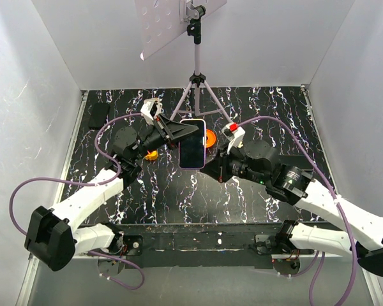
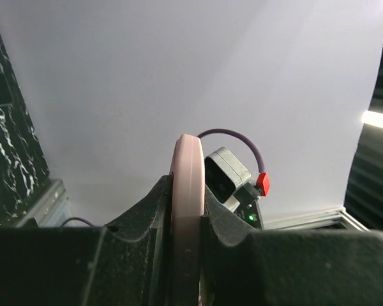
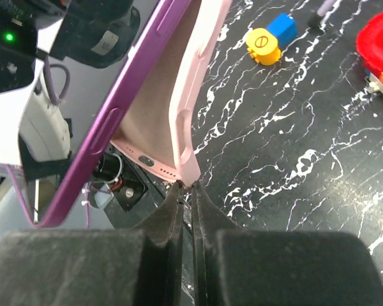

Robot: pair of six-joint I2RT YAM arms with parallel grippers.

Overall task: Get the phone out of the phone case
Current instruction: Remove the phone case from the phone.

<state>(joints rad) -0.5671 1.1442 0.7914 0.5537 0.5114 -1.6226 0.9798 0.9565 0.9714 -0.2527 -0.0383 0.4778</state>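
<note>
Your left gripper [image 2: 186,192] clamps the pink phone case [image 3: 159,83]; your right gripper [image 3: 186,190] pinches its corner, the purple phone [image 3: 113,109] partly out.

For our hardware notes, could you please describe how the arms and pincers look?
The left arm and right arm have white link shells and black joint housings, each with a looping purple cable. The left pincer and right pincer are black and wedge-shaped. White camera blocks sit at the wrists; the right one bears a red tab.
</note>
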